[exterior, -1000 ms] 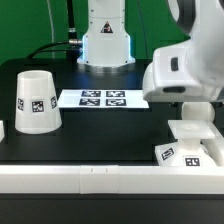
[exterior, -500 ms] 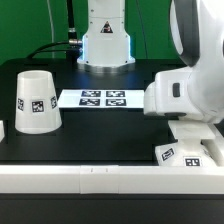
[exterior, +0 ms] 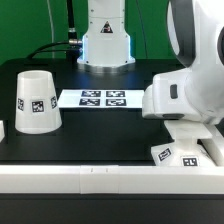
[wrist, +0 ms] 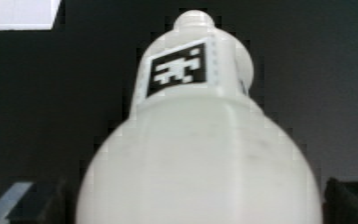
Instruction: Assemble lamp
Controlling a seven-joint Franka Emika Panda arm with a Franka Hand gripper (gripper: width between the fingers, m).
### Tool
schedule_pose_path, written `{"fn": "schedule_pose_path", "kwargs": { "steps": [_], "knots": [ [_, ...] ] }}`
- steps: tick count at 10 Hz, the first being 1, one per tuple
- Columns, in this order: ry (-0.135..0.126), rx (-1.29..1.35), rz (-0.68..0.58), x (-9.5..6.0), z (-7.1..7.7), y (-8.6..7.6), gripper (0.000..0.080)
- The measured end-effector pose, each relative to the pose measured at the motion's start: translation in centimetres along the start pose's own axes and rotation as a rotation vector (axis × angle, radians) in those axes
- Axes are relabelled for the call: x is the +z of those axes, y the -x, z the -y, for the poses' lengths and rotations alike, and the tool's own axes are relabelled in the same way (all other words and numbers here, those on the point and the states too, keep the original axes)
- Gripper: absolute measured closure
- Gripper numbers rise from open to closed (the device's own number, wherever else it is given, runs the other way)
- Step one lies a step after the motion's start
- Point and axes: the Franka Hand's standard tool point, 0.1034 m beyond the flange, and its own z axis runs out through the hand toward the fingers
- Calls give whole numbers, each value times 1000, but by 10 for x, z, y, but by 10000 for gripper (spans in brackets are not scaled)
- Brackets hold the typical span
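Note:
In the wrist view the white bulb fills the picture, its wide part close to the camera and its narrow end, with a black-and-white tag, pointing away. My gripper is shut on the bulb, with dark fingers at both sides. In the exterior view the arm's wrist hangs low over the square base at the front right and hides the gripper and the bulb. The cone shade stands wide end down at the exterior view's left, apart from the arm.
The marker board lies flat at the middle back. The arm's white pedestal stands behind it. A white rail runs along the table's front edge. A small white piece shows at the left edge.
The arm has come down lower over the square base, mostly between the first and second frames. The base has shifted slightly to the exterior view's left. The shade has not moved.

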Motion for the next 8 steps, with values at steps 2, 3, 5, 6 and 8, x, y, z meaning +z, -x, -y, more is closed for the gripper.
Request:
{"fn": "schedule_pose_path", "kwargs": {
  "steps": [2, 3, 5, 6, 8],
  "knots": [
    [1, -1, -1, 0, 1, 0, 112],
    [1, -2, -1, 0, 1, 0, 223],
    [3, -8, -2, 0, 1, 0, 223],
    [3, -18, -4, -2, 1, 0, 223],
    [2, -59, -12, -6, -1, 0, 223]
  ]
}}
